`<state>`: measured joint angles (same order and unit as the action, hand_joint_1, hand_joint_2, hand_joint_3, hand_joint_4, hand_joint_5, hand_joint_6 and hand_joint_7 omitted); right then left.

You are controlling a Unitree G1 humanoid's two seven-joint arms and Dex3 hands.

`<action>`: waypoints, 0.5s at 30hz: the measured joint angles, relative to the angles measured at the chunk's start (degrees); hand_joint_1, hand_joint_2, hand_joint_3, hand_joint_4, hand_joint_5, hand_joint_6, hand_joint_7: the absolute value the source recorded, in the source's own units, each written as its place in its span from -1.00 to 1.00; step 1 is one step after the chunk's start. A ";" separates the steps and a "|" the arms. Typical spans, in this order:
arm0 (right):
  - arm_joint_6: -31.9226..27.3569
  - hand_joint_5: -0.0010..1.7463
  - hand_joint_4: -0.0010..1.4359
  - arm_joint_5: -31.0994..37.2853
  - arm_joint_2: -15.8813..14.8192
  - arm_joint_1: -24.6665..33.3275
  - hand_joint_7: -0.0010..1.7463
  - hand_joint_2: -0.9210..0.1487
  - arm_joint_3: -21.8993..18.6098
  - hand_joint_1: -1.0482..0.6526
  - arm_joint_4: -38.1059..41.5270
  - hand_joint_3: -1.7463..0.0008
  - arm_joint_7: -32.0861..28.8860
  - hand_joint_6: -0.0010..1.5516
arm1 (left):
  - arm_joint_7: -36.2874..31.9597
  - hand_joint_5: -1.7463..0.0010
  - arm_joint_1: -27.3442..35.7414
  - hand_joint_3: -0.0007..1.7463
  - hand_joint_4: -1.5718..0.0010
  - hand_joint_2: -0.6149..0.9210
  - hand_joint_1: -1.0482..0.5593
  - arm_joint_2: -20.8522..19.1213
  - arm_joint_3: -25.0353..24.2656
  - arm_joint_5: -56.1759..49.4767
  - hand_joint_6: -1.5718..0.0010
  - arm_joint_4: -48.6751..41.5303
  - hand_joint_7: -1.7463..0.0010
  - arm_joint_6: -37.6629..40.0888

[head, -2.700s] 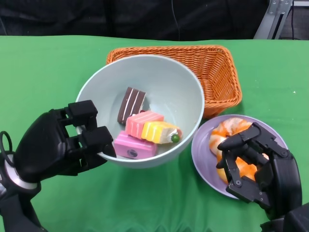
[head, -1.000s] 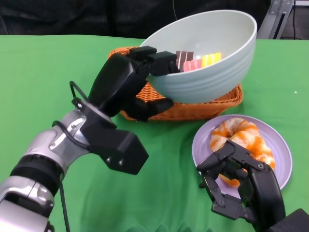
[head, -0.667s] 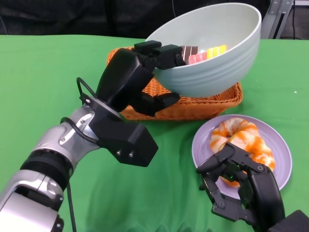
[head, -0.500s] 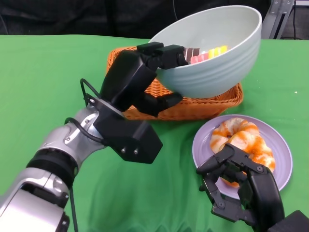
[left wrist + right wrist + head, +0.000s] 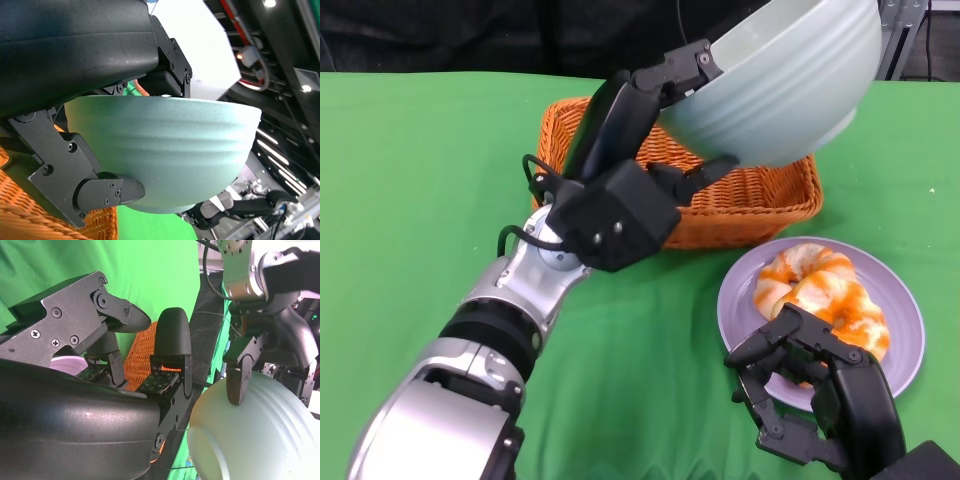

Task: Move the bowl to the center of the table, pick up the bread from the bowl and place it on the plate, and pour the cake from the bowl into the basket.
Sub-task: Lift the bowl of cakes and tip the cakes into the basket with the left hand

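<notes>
Overhead, bowl (image 5: 780, 90) between left hand (image 5: 665, 120) fingers (image 5: 682, 68)

**Our left arm up and gripping, our right hand low and slack**

Our left arm reaches forward and up across the table, its silver forearm stretched out and the wrist turned over. Our left hand (image 5: 655, 120) grips the rim of the bowl (image 5: 780, 85), fingers above and below its wall. Our right hand (image 5: 815, 395) sits low at our near right, palm sideways, fingers loosely curled and apart, holding nothing
</notes>
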<state>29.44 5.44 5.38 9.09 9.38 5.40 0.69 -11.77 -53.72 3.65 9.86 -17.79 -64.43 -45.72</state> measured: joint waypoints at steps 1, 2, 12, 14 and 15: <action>0.04 0.74 0.02 0.00 -0.01 0.00 0.48 -0.40 0.01 0.10 0.00 -0.02 0.01 -0.10 | 0.44 -1.00 -0.07 0.09 0.11 0.70 0.21 0.42 -0.49 0.55 0.22 0.00 -0.81 0.62; 0.11 0.74 0.02 -0.01 -0.01 0.00 0.49 -0.40 0.01 0.11 0.01 -0.02 0.04 -0.11 | 0.73 -1.00 -0.14 0.09 0.10 0.70 0.21 0.79 -0.89 0.82 0.22 0.00 -0.81 1.15; 0.50 0.78 -0.01 -0.43 -0.14 0.02 0.50 -0.43 0.05 0.13 0.02 -0.02 0.75 -0.13 | 3.74 -1.00 -1.84 0.07 0.03 0.68 0.11 4.27 -4.92 6.49 0.18 -0.07 -0.83 7.55; 0.72 0.78 -0.01 -0.43 -0.17 0.02 0.50 -0.41 0.03 0.13 0.02 -0.04 0.87 -0.13 | 4.38 -1.00 -2.20 0.09 0.01 0.68 0.13 5.34 -6.09 7.89 0.17 -0.06 -0.82 9.44; 0.79 0.79 0.00 -0.43 -0.16 0.02 0.50 -0.40 0.03 0.13 0.02 -0.05 0.87 -0.12 | 4.78 -1.00 -2.31 0.14 0.01 0.64 0.14 5.82 -6.54 8.77 0.16 -0.06 -0.81 10.39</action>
<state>30.24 5.01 5.22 9.11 9.40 5.42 1.56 -6.99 -56.03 9.47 3.32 -9.02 -64.49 -35.33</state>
